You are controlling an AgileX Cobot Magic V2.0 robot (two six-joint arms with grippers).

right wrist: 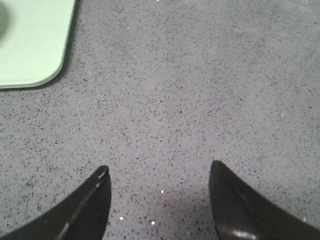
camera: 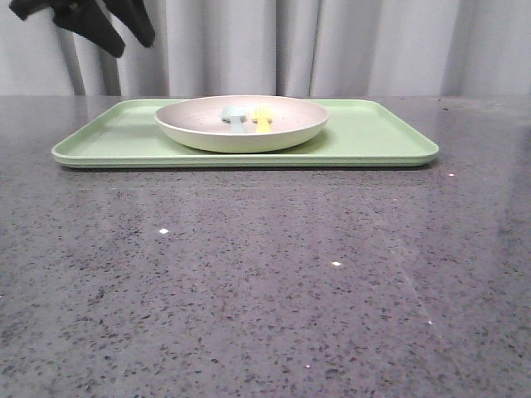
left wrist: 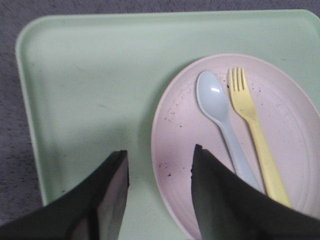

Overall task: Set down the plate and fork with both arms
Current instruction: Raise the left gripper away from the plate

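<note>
The round off-white plate (camera: 241, 123) (left wrist: 290, 130) rests on the light-green tray (camera: 373, 133) (left wrist: 90, 80). In the plate lies the yellow fork (camera: 263, 118) (left wrist: 255, 130), beside a pale blue-grey spoon (camera: 235, 118) (left wrist: 220, 115). My left gripper (camera: 104, 31) (left wrist: 160, 157) hangs open high above the tray's left end; in its wrist view the plate's rim shows between the fingers, well below them. My right gripper (right wrist: 157, 172) is open over bare table, with nothing between its fingers; it is out of the front view.
The dark speckled stone table (camera: 265, 274) (right wrist: 200, 90) spreads in front of the tray and to its right. A corner of the tray (right wrist: 30, 45) shows in the right wrist view. A grey curtain (camera: 348, 46) hangs behind.
</note>
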